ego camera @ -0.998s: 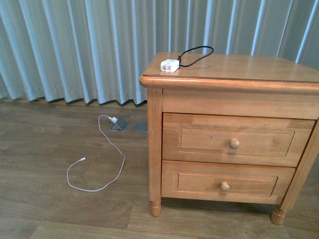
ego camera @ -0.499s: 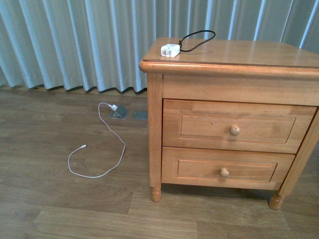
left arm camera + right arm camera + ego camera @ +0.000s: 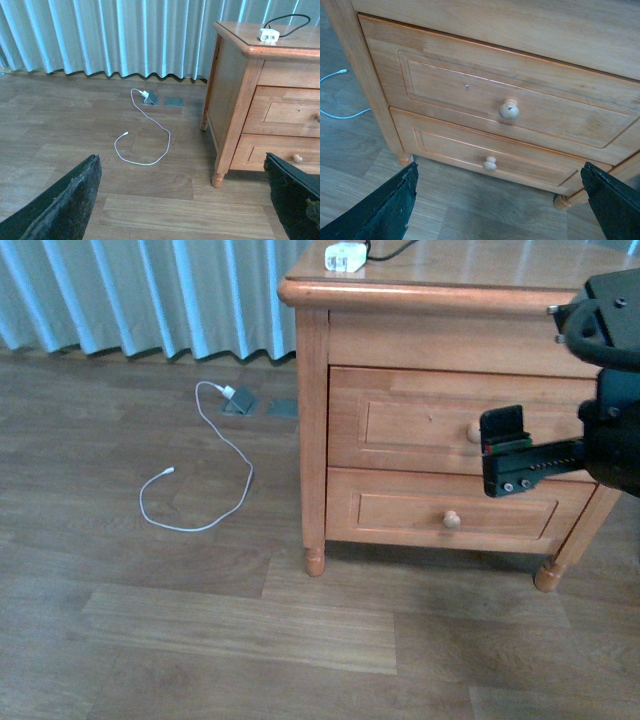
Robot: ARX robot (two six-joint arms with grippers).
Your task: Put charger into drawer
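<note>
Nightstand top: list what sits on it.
On the nightstand top only the charger shows, a white block near the left edge, its black cable looped beside it. The top's right part lies outside every view.

My front camera looks down on the nightstand (image 3: 312,390) from close. The left wrist camera views it from further back; the right sits near its drawers (image 3: 450,90), which all three share.
</note>
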